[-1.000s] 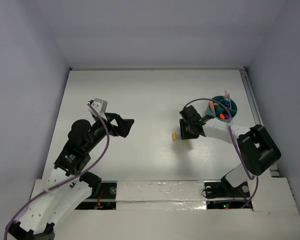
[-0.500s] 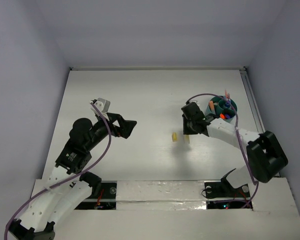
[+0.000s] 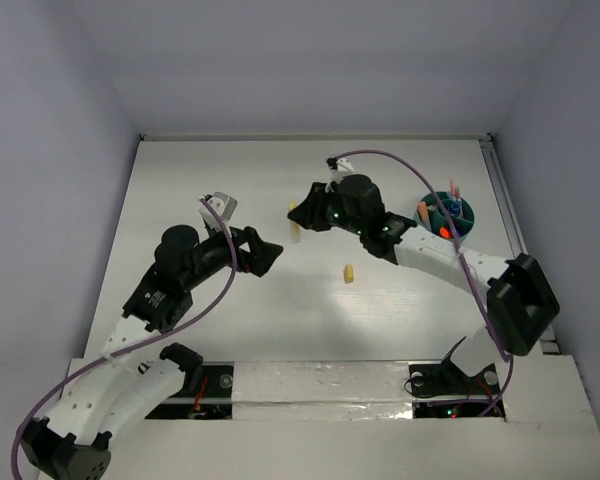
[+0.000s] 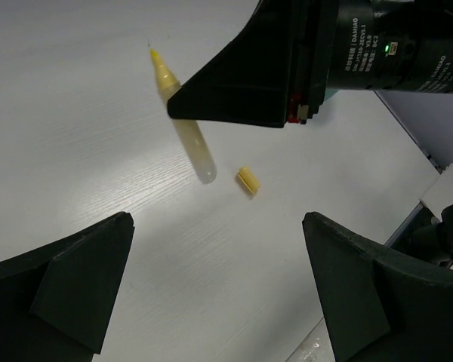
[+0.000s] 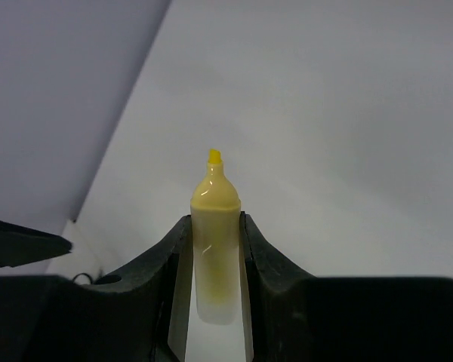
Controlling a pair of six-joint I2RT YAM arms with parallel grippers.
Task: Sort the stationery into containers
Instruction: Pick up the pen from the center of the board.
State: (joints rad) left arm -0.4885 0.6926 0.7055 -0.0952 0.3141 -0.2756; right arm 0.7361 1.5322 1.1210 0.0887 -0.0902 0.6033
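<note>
Marker [image 5: 214,197] of glossy yellow plastic, tapered tip, pinched in right tool [image 5: 214,221], left tool [image 4: 217,220] wide open, empty.

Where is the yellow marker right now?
The yellow marker is clamped in the right gripper, mid-frame in the top view, left of the teal organiser and beyond a yellow stub.

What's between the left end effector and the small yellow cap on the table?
Only bare table separates the left end effector and the yellow cap, seen in the top view.
</note>
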